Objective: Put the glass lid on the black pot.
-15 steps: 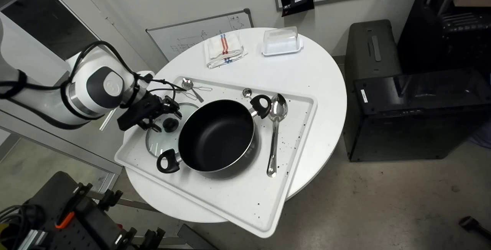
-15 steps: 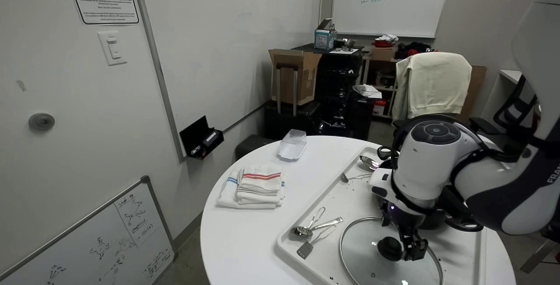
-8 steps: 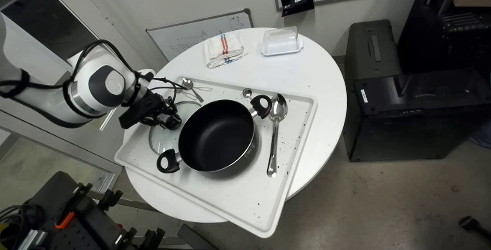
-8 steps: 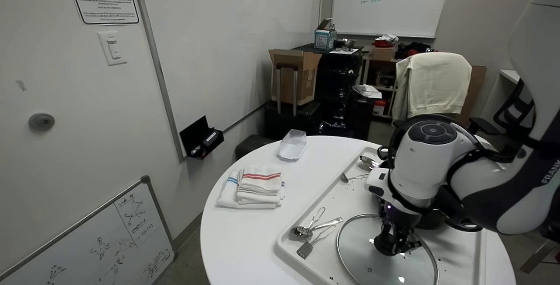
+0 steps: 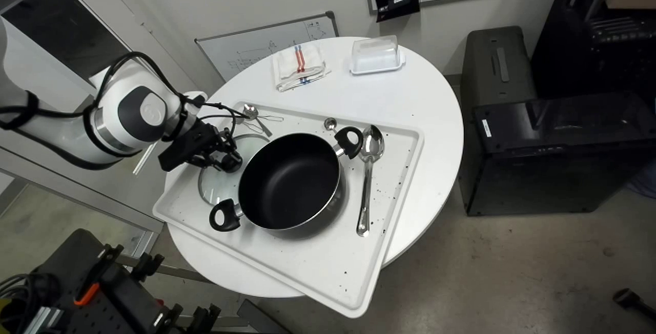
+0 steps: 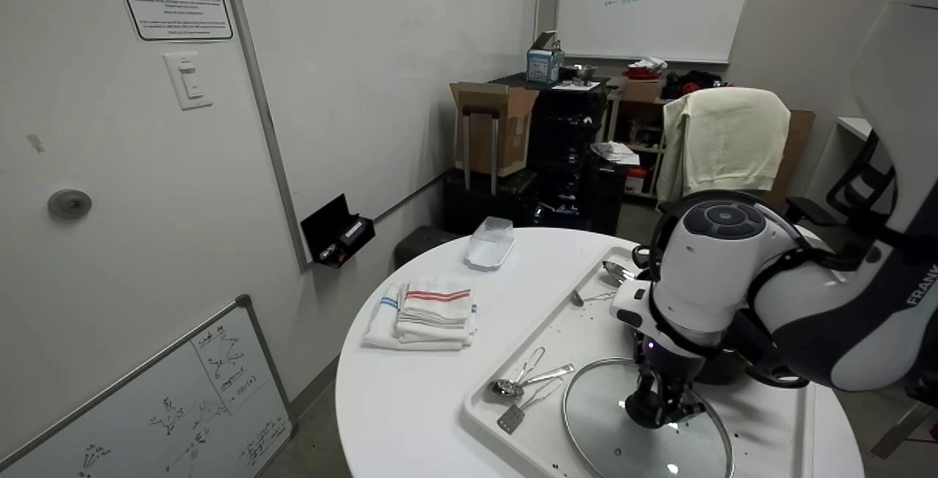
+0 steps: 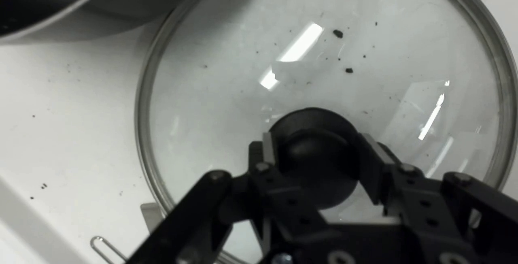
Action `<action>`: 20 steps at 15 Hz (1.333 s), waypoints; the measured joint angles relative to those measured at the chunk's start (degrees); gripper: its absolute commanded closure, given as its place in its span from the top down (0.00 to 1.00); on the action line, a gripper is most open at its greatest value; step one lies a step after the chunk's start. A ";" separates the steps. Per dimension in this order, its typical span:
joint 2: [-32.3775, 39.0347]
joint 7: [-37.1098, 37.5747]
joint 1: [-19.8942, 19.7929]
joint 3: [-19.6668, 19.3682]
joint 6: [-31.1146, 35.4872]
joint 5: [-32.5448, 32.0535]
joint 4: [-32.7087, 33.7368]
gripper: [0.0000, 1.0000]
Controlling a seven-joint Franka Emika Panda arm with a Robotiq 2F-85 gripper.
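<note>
Claw (image 7: 317, 152) pinching the black knob (image 7: 315, 171) of the glass lid (image 7: 323, 90), just beside the open black pot (image 5: 289, 183).

The fingers (image 7: 370, 175) press the knob from both sides, likely because it is the lid's one raised grip and leaves the metal rim (image 7: 143, 114) free to seat. The lid is not yet on the pot but just beside it, towards the robot arm (image 5: 138, 113); whether it rests down or hangs slightly raised, I cannot tell. The pot stands upright, mouth uncovered, so a lift and short sideways carry seem called for, clearing its wall. Under the pot, a tray (image 5: 328, 267) on the white counter (image 5: 420, 88) probably keeps the utensils together. Across the pot from the lid lies a large metal spoon (image 5: 366, 190), apparently out of the way.
</note>
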 measured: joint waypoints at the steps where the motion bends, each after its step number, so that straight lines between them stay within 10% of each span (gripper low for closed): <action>1: -0.21 0.00 -0.29 0.29 0.00 0.00 -0.10 0.24; 20: -20.56 -4.52 -12.78 12.74 -3.85 0.85 -12.98 0.24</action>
